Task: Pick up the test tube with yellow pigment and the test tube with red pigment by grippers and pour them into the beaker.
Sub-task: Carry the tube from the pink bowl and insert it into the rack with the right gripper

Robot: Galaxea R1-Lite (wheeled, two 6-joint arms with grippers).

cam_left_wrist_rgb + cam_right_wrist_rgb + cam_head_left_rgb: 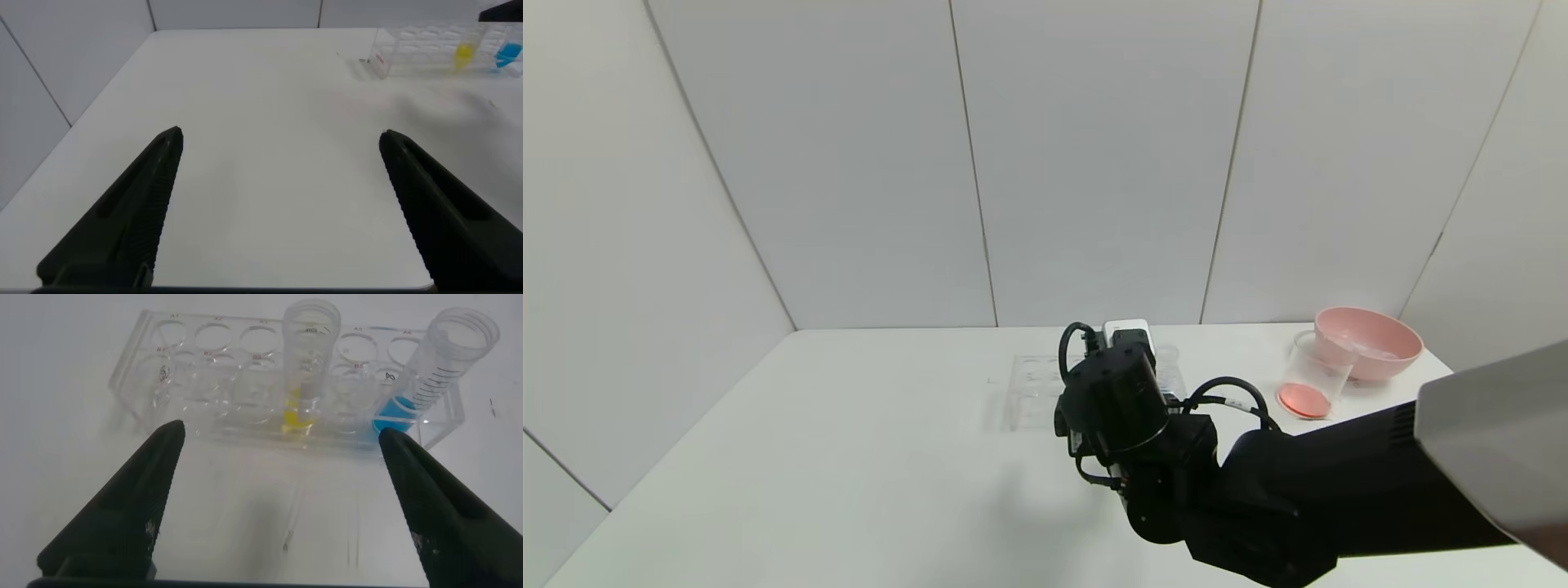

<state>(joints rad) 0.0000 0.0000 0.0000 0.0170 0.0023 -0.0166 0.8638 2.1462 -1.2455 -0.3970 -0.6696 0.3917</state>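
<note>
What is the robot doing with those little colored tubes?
The right gripper hangs open in front of the clear rack, lined up with the test tube with yellow pigment; a blue tube stands beside it. The beaker already holds orange-red liquid, next to a pink bowl. The left gripper waits open over the table.

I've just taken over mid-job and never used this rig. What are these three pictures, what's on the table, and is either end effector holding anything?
The wide picture looks down from the robot's head; the other two come from cameras on each wrist. The right end effector, open and empty, hovers in front of the clear tube rack, which holds the test tube with yellow pigment and a blue-liquid tube. The left end effector, also open and empty, sits over bare table, away from the rack. Farther to the right stand the beaker, with reddish liquid at its bottom, and a pink bowl. No red tube shows.
</note>
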